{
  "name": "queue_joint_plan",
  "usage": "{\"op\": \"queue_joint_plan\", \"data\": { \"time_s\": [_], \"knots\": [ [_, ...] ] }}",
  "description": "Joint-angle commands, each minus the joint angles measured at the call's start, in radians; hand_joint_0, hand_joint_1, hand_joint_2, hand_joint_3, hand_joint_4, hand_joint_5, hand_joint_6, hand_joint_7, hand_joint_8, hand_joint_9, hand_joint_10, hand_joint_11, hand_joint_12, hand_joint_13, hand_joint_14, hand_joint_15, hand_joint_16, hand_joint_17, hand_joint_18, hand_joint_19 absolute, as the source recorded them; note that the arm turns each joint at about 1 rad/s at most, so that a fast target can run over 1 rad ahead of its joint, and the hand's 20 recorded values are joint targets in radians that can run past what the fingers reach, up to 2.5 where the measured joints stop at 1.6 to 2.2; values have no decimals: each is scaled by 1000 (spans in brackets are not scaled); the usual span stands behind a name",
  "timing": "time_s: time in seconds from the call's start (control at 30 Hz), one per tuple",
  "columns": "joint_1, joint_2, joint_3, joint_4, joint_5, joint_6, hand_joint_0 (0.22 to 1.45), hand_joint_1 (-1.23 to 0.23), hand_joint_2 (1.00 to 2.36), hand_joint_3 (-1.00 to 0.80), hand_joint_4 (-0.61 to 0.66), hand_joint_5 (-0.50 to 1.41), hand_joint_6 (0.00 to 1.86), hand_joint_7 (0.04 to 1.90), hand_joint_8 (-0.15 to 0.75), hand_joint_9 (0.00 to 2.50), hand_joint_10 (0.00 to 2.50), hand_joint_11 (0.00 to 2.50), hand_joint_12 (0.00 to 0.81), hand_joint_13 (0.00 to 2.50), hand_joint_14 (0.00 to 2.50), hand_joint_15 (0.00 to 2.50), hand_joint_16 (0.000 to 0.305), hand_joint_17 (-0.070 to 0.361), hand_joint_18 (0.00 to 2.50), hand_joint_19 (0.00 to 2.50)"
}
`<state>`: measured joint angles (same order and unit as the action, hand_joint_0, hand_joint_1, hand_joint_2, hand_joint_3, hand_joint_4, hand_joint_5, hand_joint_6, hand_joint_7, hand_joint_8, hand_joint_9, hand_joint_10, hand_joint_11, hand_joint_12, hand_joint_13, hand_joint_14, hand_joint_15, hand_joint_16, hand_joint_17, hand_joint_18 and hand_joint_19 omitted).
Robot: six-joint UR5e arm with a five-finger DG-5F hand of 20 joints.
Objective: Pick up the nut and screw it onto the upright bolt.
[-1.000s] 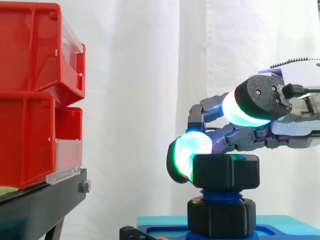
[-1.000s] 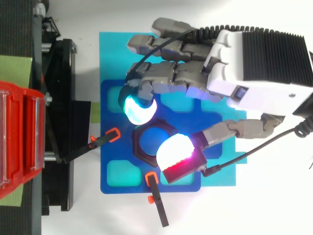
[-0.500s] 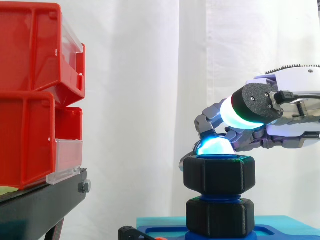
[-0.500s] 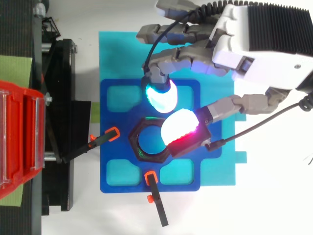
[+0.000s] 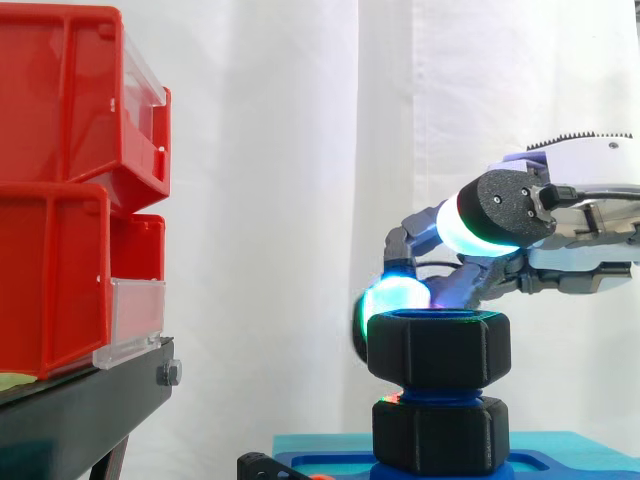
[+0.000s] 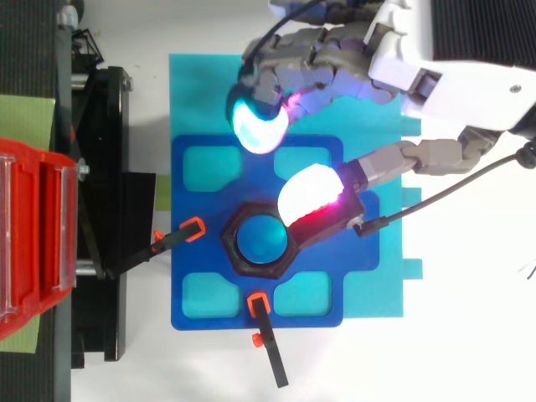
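A black hex nut [image 6: 238, 260] [image 5: 438, 345] sits level on the blue upright bolt [image 6: 261, 239], above a second black hex piece [image 5: 440, 435] at the bolt's foot. My hand [image 6: 435, 67] comes in from the top right in the top view. Its thumb pad [image 6: 308, 195], glowing white and red, lies over the nut's upper right rim. The bent fingers end in a cyan pad [image 6: 260, 126] well off the nut, over the teal mat. In the side view that cyan pad [image 5: 393, 300] shows behind the nut's top and the thumb pad [image 5: 480, 222] is above it. Nothing is pinched.
The bolt stands on a blue base plate [image 6: 193, 289] on a teal mat [image 6: 197, 84]. Two orange-tipped black clamps [image 6: 193, 228] [image 6: 258, 305] point at the nut. Red bins [image 5: 70, 180] [image 6: 33, 243] on a black stand [image 5: 80, 410] are on the left.
The fingers have let go of the nut's side and drawn back over the mat. The thumb has stayed at the nut's rim. The nut turned a little on the bolt.
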<state>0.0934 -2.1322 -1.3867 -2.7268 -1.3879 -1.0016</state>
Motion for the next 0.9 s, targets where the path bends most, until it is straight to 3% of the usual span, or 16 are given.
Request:
{"op": "queue_joint_plan", "data": {
  "time_s": [0.0,0.07,0.3,0.5,0.7,0.87],
  "knots": [
    [-4,0,0,16,-2,-2,493,-393,1000,-500,162,-152,502,799,228,682,0,0,269,324,0,0,30,68,14,0],
    [-1,0,0,22,-2,-2,483,-386,1000,-500,131,-184,502,690,218,559,0,0,281,244,0,0,33,75,0,0],
    [22,-2,0,22,7,-5,461,-340,1000,-500,62,-223,501,574,193,314,0,0,299,86,0,0,38,85,0,0],
    [58,-2,0,21,29,-5,446,-198,1000,-500,9,-241,500,527,156,123,0,0,312,0,0,0,43,96,0,0],
    [89,-2,0,18,67,-3,446,-165,1000,-500,0,-245,500,529,147,87,0,0,318,0,0,0,44,99,0,0],
    [100,-2,0,15,84,-3,447,-162,1000,-500,2,-245,500,527,152,81,0,0,318,0,0,0,44,99,0,0]
  ]
}}
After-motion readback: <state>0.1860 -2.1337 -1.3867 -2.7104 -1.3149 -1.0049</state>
